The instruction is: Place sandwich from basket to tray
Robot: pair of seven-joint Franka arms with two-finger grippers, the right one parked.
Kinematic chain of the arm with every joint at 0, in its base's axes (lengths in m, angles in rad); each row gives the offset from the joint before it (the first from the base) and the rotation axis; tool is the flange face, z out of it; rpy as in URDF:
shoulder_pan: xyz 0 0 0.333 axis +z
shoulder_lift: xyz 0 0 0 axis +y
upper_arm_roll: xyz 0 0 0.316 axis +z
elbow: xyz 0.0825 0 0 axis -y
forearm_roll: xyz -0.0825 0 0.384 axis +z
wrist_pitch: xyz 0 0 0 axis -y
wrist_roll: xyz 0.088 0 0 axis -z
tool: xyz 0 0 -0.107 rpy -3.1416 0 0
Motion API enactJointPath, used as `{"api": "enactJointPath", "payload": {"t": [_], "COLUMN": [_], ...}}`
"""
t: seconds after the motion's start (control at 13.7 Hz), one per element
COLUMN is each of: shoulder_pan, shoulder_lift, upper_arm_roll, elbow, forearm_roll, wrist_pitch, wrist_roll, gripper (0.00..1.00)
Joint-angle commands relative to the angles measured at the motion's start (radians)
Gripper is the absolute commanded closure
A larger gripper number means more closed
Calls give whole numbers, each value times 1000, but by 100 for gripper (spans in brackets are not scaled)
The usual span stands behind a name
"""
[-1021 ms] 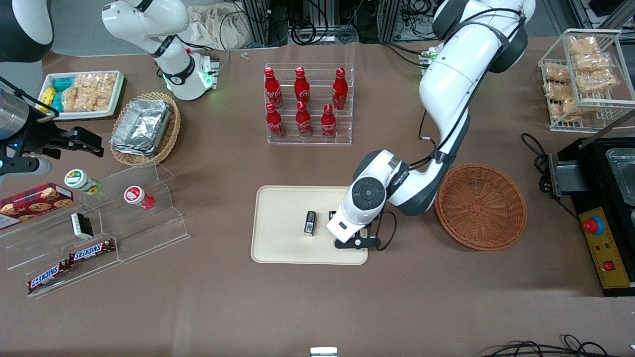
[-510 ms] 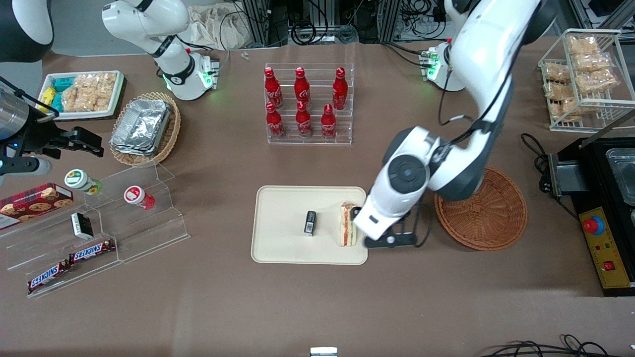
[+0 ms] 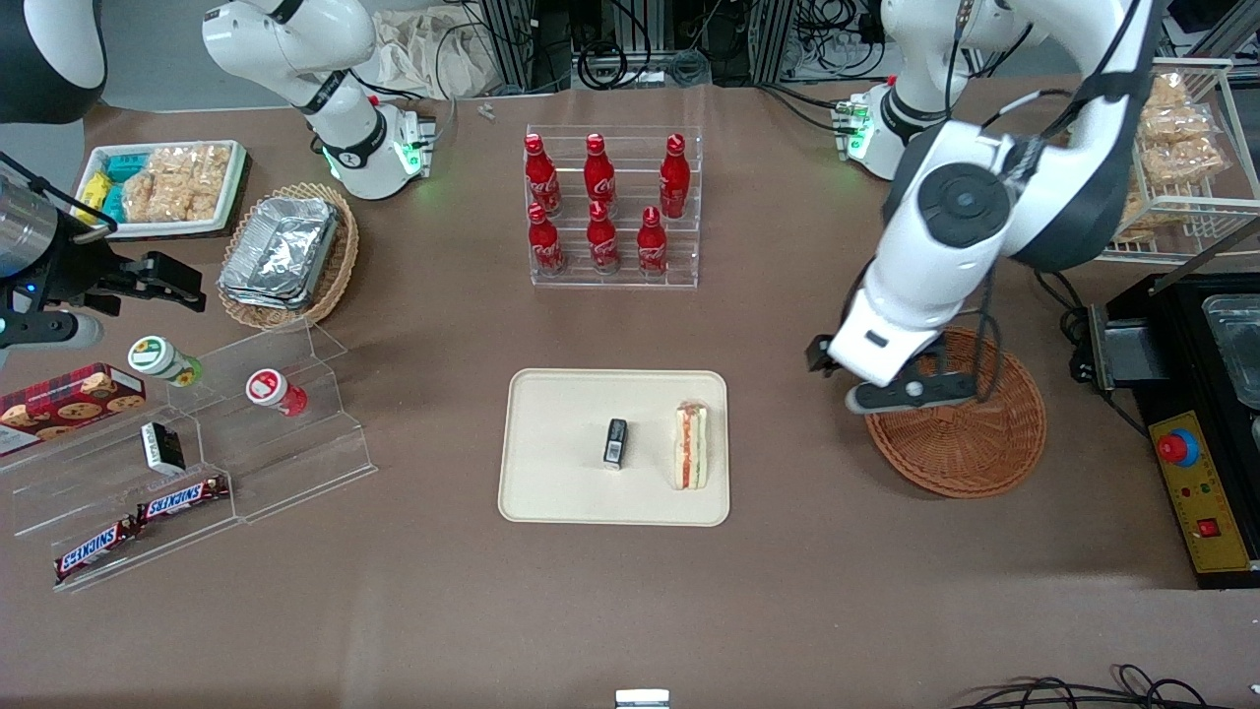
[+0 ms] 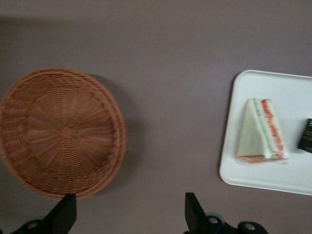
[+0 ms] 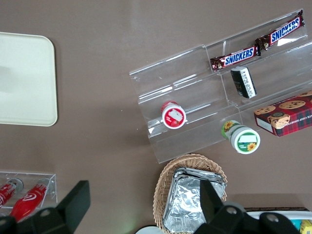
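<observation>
A smooth cream tray (image 3: 551, 414), rectangular with rounded corners and a low rim, lies flat on the matte brown worktop (image 3: 630, 611). On its bare surface sits a small black packet (image 3: 615, 441), and just beside that, at the tray's edge nearest the working arm, rests the sandwich (image 3: 691, 446): a soft white wedge showing red and green stripes of filling along its cut face. From the wrist camera its triangular shape (image 4: 260, 132) is plain, lying just inside the rim.

Farther from the front camera than the tray stands a clear acrylic rack (image 3: 612, 207) holding six red bottles in two rows.

Toward the working arm's end, the round reddish-brown basket (image 3: 970, 448) of tightly woven wicker sits apart from the tray, with nothing in it; its spiral weave fans out from the centre. The gripper (image 3: 866, 379) hangs in the air over the basket's rim nearest the tray, its black fingers (image 4: 62, 214) spread wide, holding nothing.
</observation>
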Motion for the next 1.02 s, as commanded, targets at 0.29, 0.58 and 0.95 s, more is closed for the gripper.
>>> {"api": "enactJointPath", "payload": {"t": [0.29, 0.58, 0.95], "shoulder_pan": [224, 362, 405], "shoulder_lift": [-134, -109, -45], "upper_arm_roll": [-5, -5, -5], "elbow": [-44, 55, 186], "forearm_roll": [-81, -132, -132], "wrist_pitch": [-98, -164, -271], "wrist_roll": [313, 465, 468], "gripper": [0, 0, 0]}}
